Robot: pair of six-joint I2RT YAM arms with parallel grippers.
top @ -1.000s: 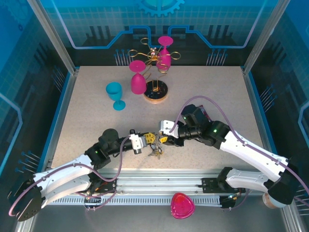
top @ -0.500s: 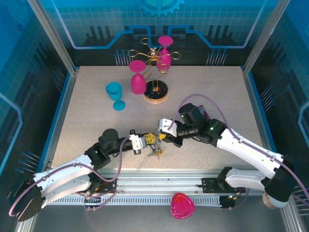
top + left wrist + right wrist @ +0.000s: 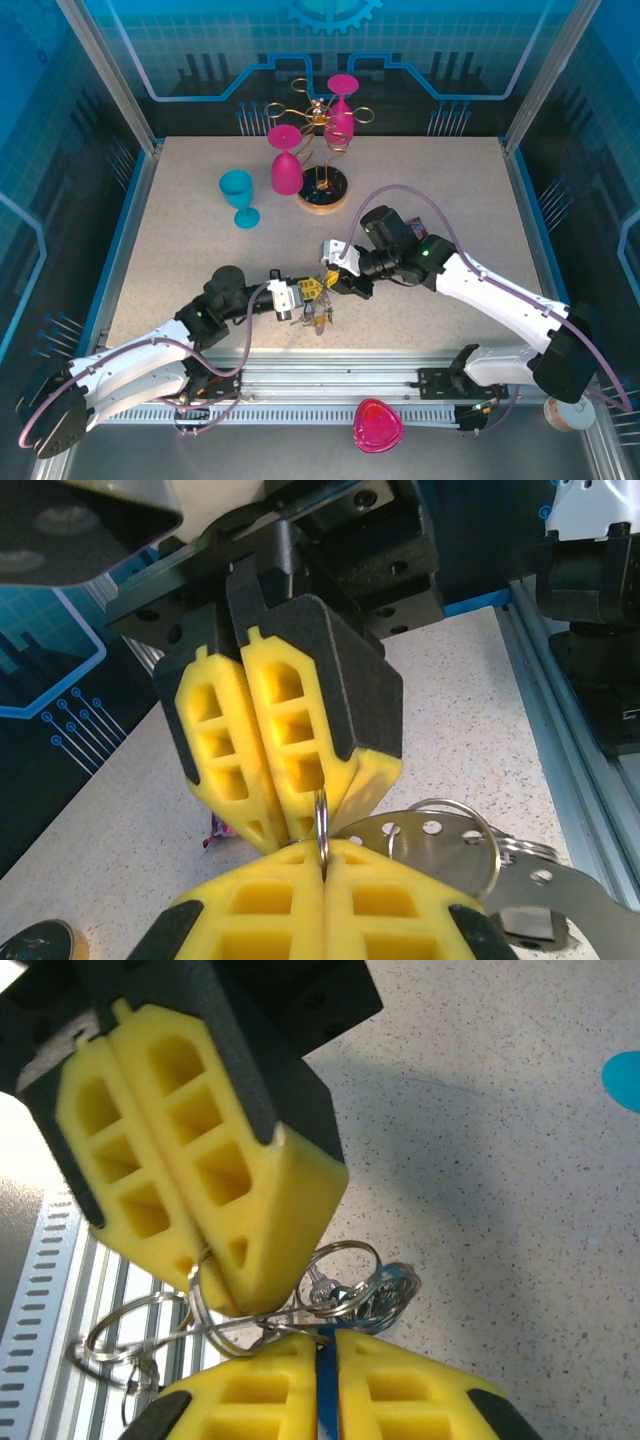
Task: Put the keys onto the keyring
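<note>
**Both grippers clamped on the key bunch just behind the front rail**

Top view: the left gripper [image 3: 303,292] and right gripper [image 3: 334,281] meet tip to tip over the speckled table [image 3: 180,230], a little behind the middle of the front rail [image 3: 330,372]. The keys [image 3: 319,316] hang under the tips, between them and the rail.

Left wrist: the left gripper [image 3: 322,875] has its yellow pads clenched on the thin wire of the keyring [image 3: 322,825]. The right gripper [image 3: 300,825] faces it, pads pressed together, tips touching the same wire. Flat silver keys [image 3: 430,845] fan out on the side towards the rail [image 3: 560,730].

Right wrist: the right gripper [image 3: 327,1360] is squeezed on a thin blue edge in the bunch. The left gripper [image 3: 205,1265] grips a wire loop just above it. More loops trail towards the slotted rail [image 3: 40,1280].
</note>
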